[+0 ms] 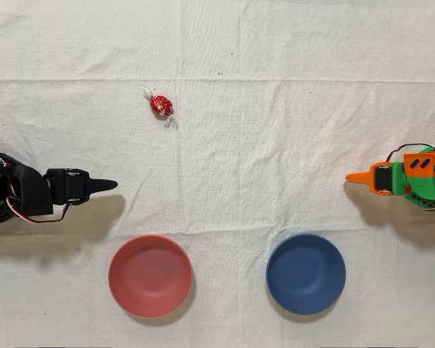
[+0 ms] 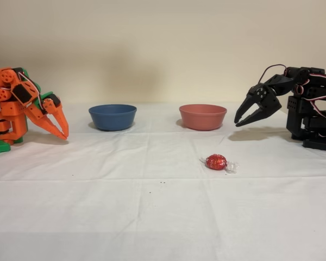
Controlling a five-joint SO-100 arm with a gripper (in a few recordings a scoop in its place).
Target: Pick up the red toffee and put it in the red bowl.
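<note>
One camera hangs high above and looks straight down on the white cloth [image 1: 275, 145]. There my black arm [image 1: 29, 192] sits at the left edge and the bowls lie along the bottom. The other camera stands low, near the table's edge, and looks across it toward the wall [image 2: 163, 49]. There I am on the right and the bowls are at the back. Both see the same cloth, from opposite sides.

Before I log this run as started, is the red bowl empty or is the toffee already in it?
Empty. The red bowl shows a bare inside from overhead, and the toffee lies on the cloth, apart from it.
</note>
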